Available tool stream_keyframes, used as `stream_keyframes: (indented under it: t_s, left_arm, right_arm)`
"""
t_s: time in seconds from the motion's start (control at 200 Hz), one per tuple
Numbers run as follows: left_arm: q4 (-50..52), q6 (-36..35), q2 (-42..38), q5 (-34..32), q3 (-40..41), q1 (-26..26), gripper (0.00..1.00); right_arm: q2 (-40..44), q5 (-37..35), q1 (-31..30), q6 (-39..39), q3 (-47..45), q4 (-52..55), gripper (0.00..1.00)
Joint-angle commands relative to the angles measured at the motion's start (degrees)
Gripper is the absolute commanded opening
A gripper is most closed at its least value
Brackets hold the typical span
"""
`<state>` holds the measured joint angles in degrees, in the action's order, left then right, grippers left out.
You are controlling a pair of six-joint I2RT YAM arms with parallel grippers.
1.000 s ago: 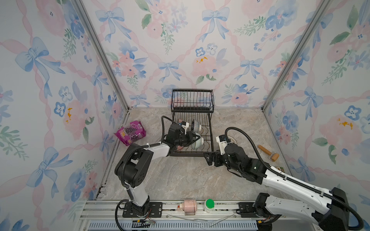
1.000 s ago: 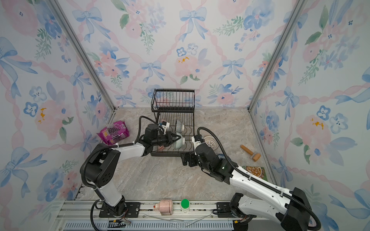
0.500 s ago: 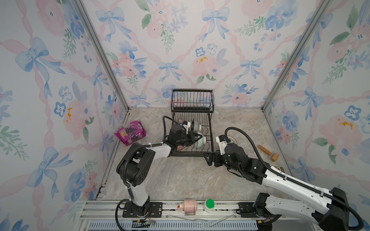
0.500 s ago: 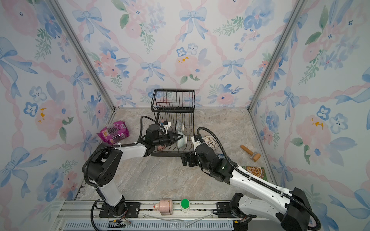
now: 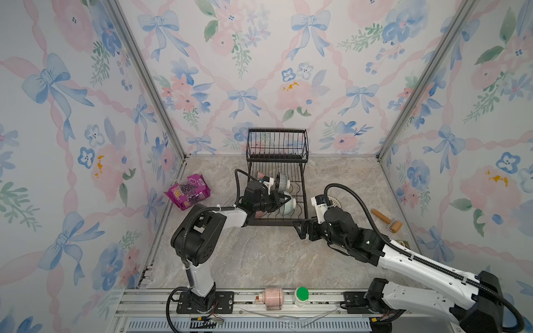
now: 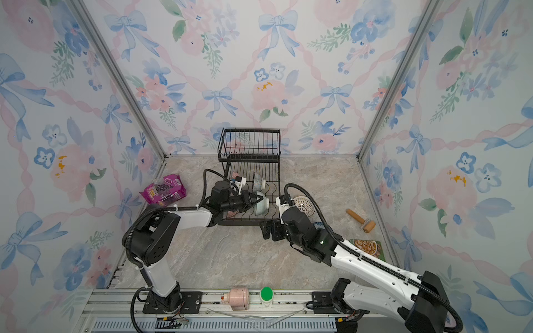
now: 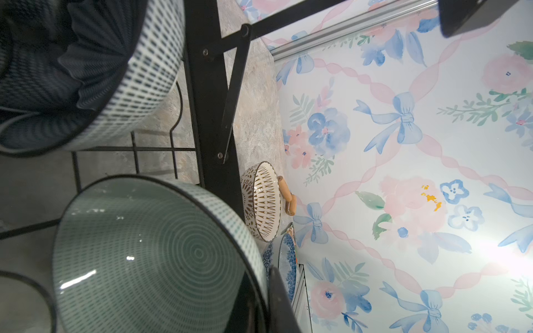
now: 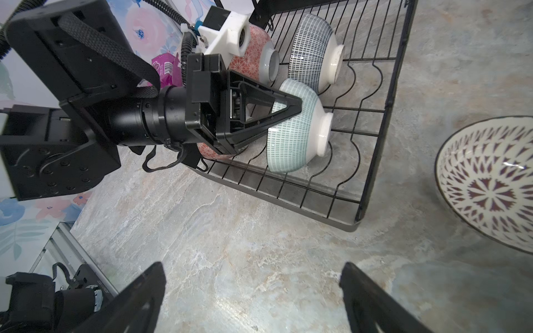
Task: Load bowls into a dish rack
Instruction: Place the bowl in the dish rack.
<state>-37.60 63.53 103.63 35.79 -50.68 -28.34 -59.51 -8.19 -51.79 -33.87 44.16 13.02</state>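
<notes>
There's the mint bowl (image 8: 291, 138), up on its edge in the lower, slotted tier of the dish rack (image 8: 375, 161). Its axis lies level across the rack, with the white foot ring pointing toward the right arm's side and the open mouth facing the left gripper (image 8: 297, 103). Those jaws are drawn in narrow, pinched on the bowl's dark rim. It's glossy ceramic: pale green with rows of fine dashes outside, and the left wrist view shows concentric rings inside. One row farther back, the dark blue bowl (image 8: 311, 49) also stands on edge with its foot turned the same way. It is white with dark dashes outside and pleated dark blue within. Next to it is a pink-red bowl (image 8: 253, 54) with a fine star pattern, partly hidden behind the left wrist. The rack is thin black wire with wavy dividers, and a railed basket tier sits above at the back. Out on the marbled grey-beige tabletop (image 8: 230, 245), just beside the rack, the lattice bowl (image 8: 487, 184) sits mouth up, cream with dark wedges radiating from its centre. The blue floral bowl (image 7: 284, 265) is right beside it. The right gripper (image 8: 251, 271) hangs over bare tabletop near the rack's front corner, jaws spread wide with nothing between them.
</notes>
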Motion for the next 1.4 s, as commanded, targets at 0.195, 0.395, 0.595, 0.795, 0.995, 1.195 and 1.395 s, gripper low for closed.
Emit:
stream_keyframes:
  t_s: [0.195,0.395,0.595,0.795,0.995,1.195,1.395]
  left_arm:
    - [-5.27,-0.13,1.61,1.21,0.68,0.64,0.0]
    - [-6.22,1.72,2.02,1.0,0.77,1.09,0.0]
    - [-12.13,5.15,4.11,2.9,1.47,1.23,0.0]
    - [-2.87,1.49,1.41,1.7,0.91,1.43,0.0]
    - [7.23,-4.95,-0.72,1.37,-0.92,1.35,0.0]
    - [2.43,-4.07,1.36,3.03,-0.66,0.83,0.0]
    - [3.68,-2.79,0.82,1.46,-0.56,0.43,0.04]
  right_arm:
    - [0.02,0.19,0.11,-0.06,-0.21,-0.18,0.96]
    - [0.07,0.27,0.11,0.03,-0.16,-0.45,0.96]
    - [0.17,0.36,0.12,0.16,-0.37,-0.54,0.96]
    - [0.63,0.25,0.11,0.12,-0.91,-0.58,0.96]
    - [1.22,0.45,0.03,-0.23,-1.62,-1.15,0.96]
    - [1.79,-0.03,-0.65,-0.23,-1.37,-0.5,0.96]
    - [3.11,-0.91,-0.94,-0.41,-1.86,-0.01,0.96]
